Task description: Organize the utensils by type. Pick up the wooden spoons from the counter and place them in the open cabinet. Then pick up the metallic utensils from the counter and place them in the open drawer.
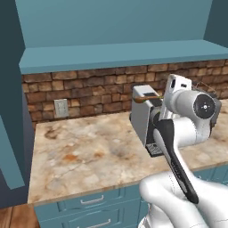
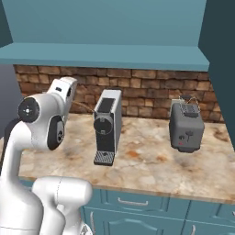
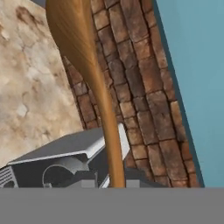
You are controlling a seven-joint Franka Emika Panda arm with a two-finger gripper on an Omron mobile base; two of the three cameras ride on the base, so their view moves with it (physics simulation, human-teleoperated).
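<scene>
While my claw grips one wooden spoon by its handle, raised above the counter, the cabinet at twelve o'clock waits; everything else remains.

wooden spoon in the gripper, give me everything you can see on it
The wooden spoon is smooth orange-brown wood with fine lengthwise grain, a long slim handle widening into a rounded bowl. In the hand view the handle rises from the gripper, which is shut on it, bowl pointing away. It is held in the air beside the coffee machine, before the brick wall. In the left base view a short stretch pokes out beside the hand.
</scene>
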